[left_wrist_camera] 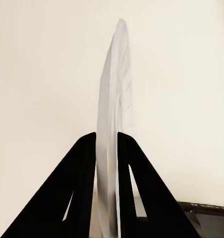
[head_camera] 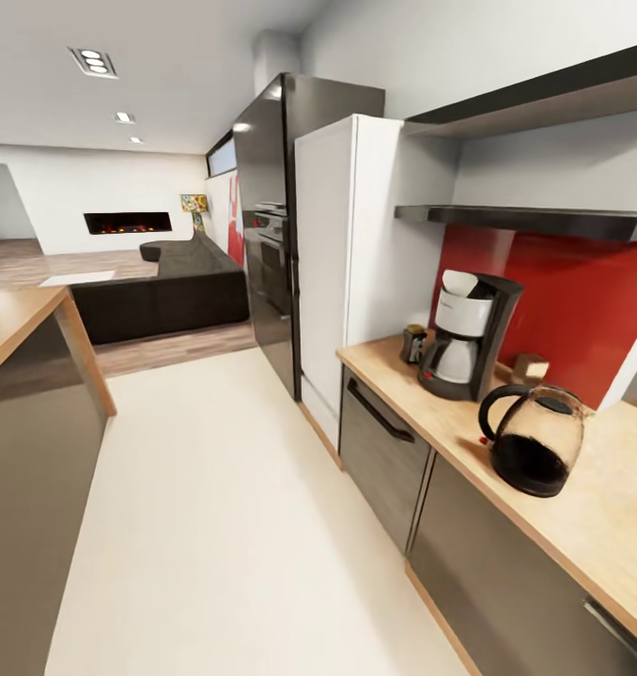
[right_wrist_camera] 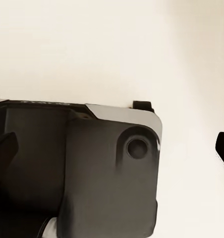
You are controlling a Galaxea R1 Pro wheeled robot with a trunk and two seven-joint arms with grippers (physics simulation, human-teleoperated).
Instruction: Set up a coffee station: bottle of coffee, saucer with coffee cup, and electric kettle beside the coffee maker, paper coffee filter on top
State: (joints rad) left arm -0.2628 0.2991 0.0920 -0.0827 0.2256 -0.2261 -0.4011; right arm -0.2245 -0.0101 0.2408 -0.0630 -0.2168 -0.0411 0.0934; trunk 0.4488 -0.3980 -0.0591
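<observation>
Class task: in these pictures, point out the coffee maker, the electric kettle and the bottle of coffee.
coffee maker (head_camera: 467, 330): head view, on its silver-white front panel.
electric kettle (head_camera: 540, 441): head view, on its rounded dark glass body.
bottle of coffee (head_camera: 413, 345): head view, on its dark body, just left of the coffee maker.

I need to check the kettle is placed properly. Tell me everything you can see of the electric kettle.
The electric kettle is a rounded, dark, translucent glass body, darkest toward the bottom, with a black looped handle on the side facing the coffee maker and a black base. A small red spot sits low by the handle. It stands upright on the countertop, near the front edge, apart from the coffee maker. Nothing touches it except the countertop.
</observation>
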